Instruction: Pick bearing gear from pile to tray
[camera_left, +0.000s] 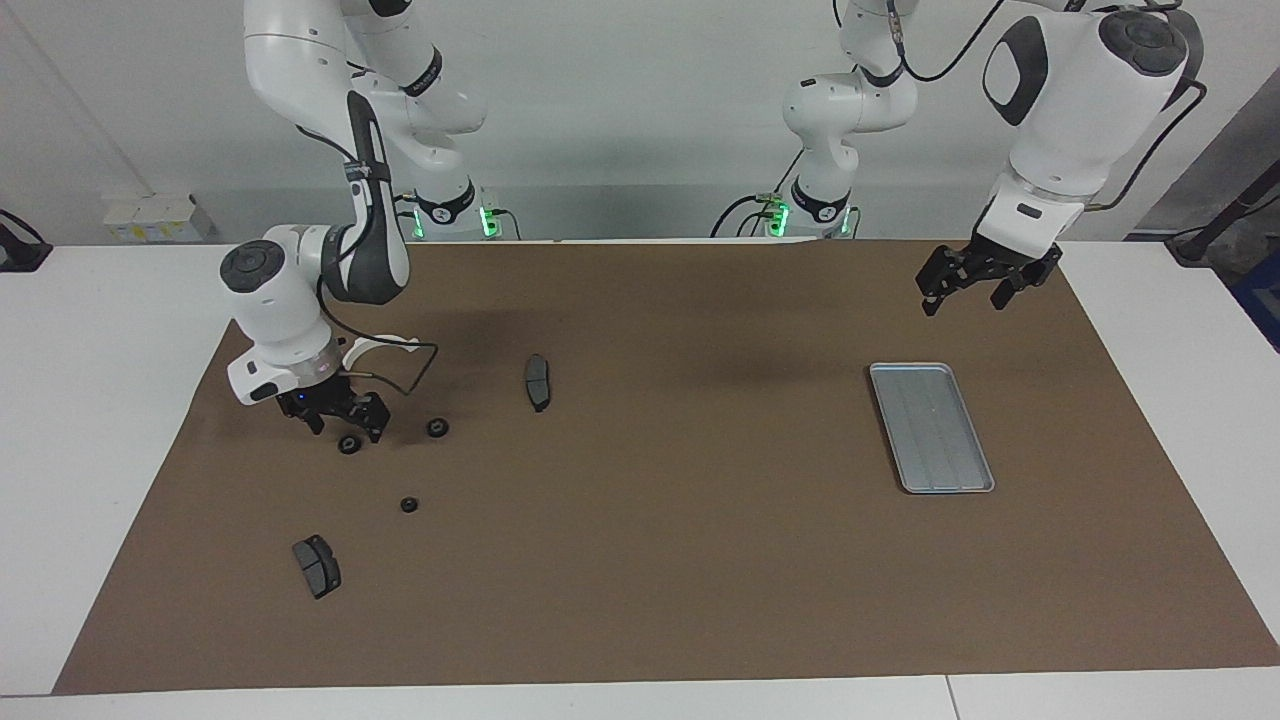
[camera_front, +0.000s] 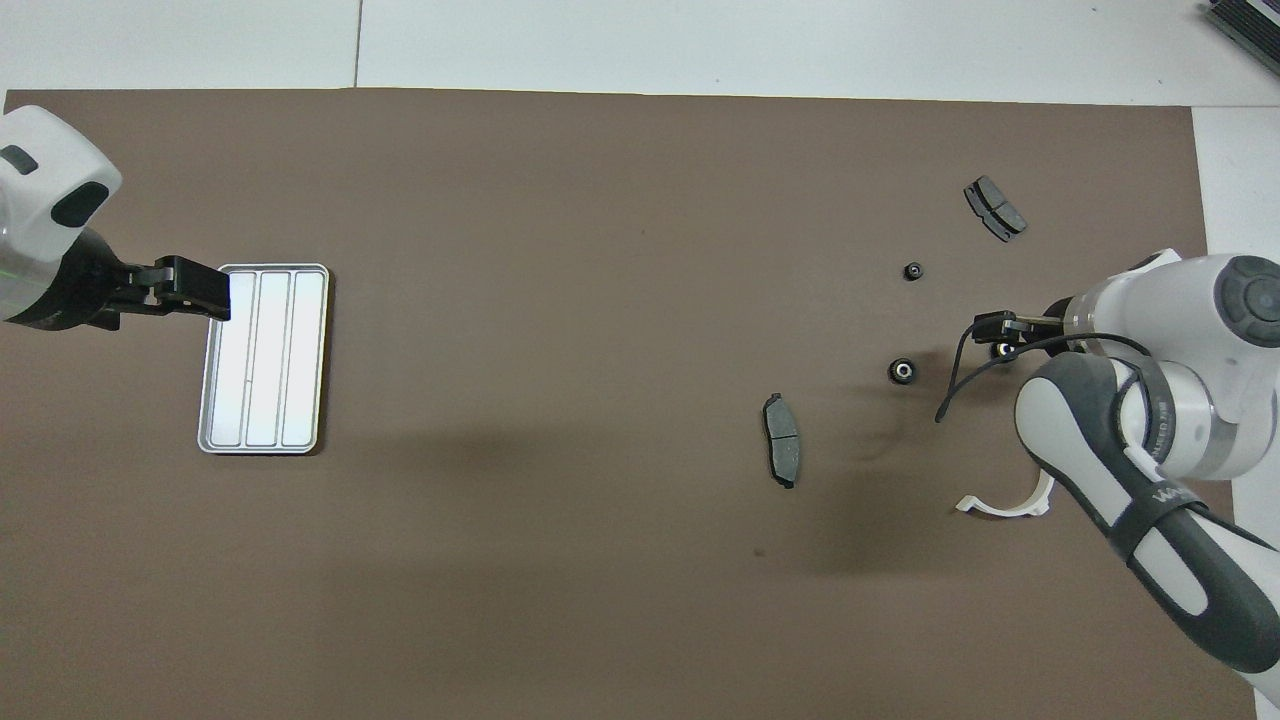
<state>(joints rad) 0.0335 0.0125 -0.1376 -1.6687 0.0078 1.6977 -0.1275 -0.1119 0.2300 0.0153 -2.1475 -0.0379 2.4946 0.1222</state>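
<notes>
The pile lies at the right arm's end of the brown mat: three small black bearing gears (camera_left: 349, 444) (camera_left: 437, 427) (camera_left: 408, 504), two dark brake pads and a white bracket. My right gripper (camera_left: 345, 428) is low over the outermost gear (camera_front: 1003, 349), open, with a finger on each side of it; whether it touches the gear I cannot tell. The silver tray (camera_left: 930, 427) (camera_front: 265, 357) lies bare at the left arm's end. My left gripper (camera_left: 965, 300) (camera_front: 212, 295) hangs open and holds nothing, above the tray's end farthest from the robots.
One brake pad (camera_left: 537, 381) lies toward the mat's middle, the other brake pad (camera_left: 316, 565) farthest from the robots. The white curved bracket (camera_left: 385, 345) (camera_front: 1000, 505) sits partly hidden under the right arm. The mat (camera_left: 660, 560) ends in white table on all sides but the robots' side.
</notes>
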